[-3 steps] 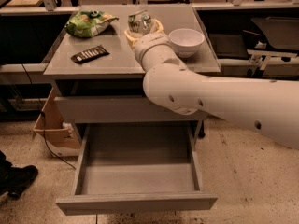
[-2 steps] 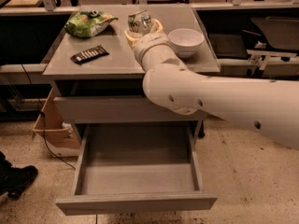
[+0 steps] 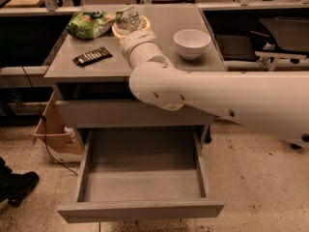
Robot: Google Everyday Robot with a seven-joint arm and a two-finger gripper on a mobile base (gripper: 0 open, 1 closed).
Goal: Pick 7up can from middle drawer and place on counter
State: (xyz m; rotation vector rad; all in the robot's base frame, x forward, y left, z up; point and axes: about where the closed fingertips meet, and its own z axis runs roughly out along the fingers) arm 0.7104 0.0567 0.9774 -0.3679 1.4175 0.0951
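While clamped over the counter, calls for a gentle set-down

Holds the can in the gripper toward the far left of the counter, just beside the green snack bag and well apart from the white bowl. Closes the jaws only as far as the can's width allows, with nothing else between them. Cannot tell whether the base of the can touches the counter or hangs a little above it. Reaches there by the pale arm, stretched across the cabinet from the right. Shares the counter with a dark flat wrapper nearer the front, clear of the gripper. Leaves the drawer pulled right out below, its tray bare, no can inside.

Judging by the thin aluminium, weighs little and dents under a hard squeeze, so needs only light pressure. Slips easily too, being smooth and round. Better taken across the middle of the body, jaws square to the sides, not up at the rim. Tips readily if let go tilted or from any height, so should stand upright on the grey patch beneath before release. Looks close to done: lower, settle, let go, then back away without brushing the snack bag
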